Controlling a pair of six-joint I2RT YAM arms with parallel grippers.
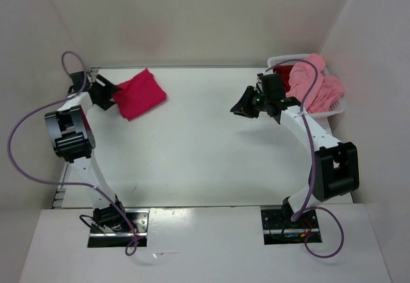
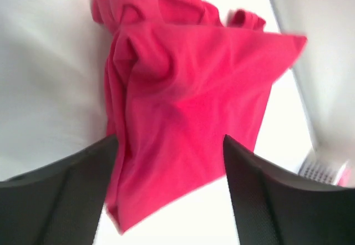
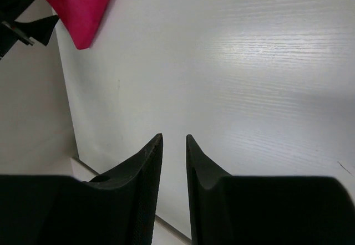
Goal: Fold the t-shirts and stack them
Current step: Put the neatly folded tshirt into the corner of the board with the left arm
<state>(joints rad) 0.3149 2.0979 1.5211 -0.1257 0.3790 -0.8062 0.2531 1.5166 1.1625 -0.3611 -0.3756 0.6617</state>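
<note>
**White table (image 1: pixel 205 148): one shirt out, two waiting**

The left gripper (image 2: pixel 170 139), fingers spread wide, hovers at the crimson-pink t-shirt (image 1: pixel 139 94), which lies roughly folded but rumpled at the far left. The right gripper (image 3: pixel 173 137), narrowly apart and empty, hangs over bare table beside the white basket (image 1: pixel 337 108), which holds the heaped salmon t-shirt (image 1: pixel 317 81) and dark red t-shirt (image 1: pixel 282 73). One fold looks nearly done; two shirts and the stacking remain.
</note>
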